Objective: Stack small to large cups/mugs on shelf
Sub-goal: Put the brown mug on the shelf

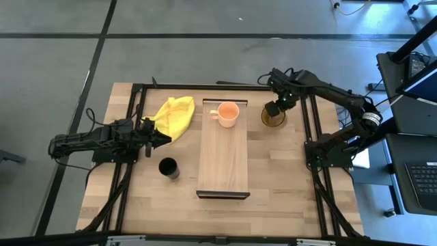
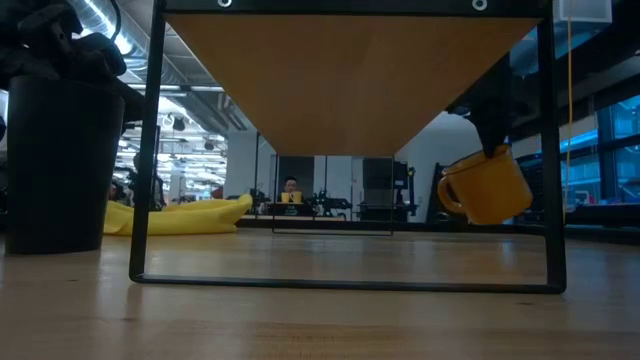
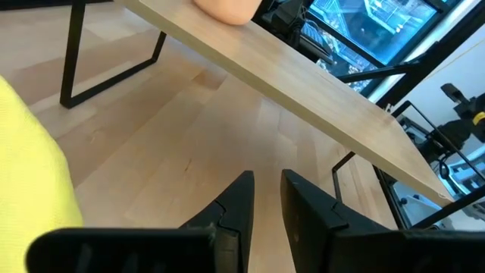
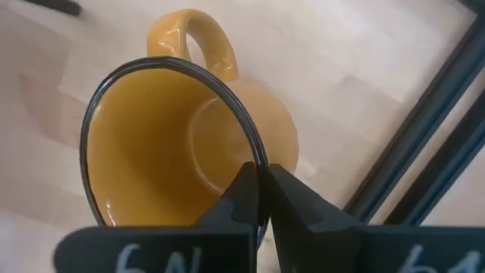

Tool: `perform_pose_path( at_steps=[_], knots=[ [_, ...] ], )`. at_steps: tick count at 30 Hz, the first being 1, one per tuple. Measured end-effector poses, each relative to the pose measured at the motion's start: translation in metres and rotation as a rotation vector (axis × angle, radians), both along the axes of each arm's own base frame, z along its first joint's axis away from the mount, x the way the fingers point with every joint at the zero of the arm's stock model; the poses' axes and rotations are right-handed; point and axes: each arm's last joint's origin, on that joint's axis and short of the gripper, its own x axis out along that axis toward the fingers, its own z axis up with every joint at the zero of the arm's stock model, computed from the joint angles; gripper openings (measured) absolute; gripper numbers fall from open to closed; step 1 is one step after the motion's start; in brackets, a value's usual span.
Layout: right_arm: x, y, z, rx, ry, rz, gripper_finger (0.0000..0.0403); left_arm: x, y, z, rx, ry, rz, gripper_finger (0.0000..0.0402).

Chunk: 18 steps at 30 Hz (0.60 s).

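Observation:
The amber mug (image 1: 273,117) hangs off the shelf's right side, at the far right of the table, held by my right gripper (image 1: 276,107). It shows lifted in the low view (image 2: 487,186). The peach-orange mug (image 1: 227,113) stands on the far end of the light-wood shelf (image 1: 223,164). The small black cup (image 1: 168,167) stands on the table left of the shelf. My left gripper (image 1: 162,138) is empty between the black cup and the yellow cloth (image 1: 173,115), its fingers almost together (image 3: 267,189). My right gripper pinches the amber mug's rim (image 4: 256,155) about a quarter turn from the handle (image 4: 198,36), one finger inside the mug and one outside. The fingers come from above, nearly straight down. The mug hangs below them, tilted and clear of the table (image 2: 487,186).
The shelf stands on dark end brackets (image 2: 150,150), with open room under its board. Black frame rails (image 1: 311,137) run along the table's left and right sides. The yellow cloth lies at the far left of the table.

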Motion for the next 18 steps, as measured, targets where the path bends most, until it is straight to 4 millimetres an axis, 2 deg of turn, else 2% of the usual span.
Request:
perform_pose_path(
  at_steps=[10,18],
  knots=[
    [0.004,-0.002,0.000,-0.001,-0.060,0.013,0.0017,0.000,0.000,0.000,-0.008,-0.001,0.002,0.0062],
    [0.005,0.008,0.002,0.183,-0.160,0.131,0.0017,0.000,0.000,0.000,-0.012,0.000,0.001,0.0062]
  ],
)
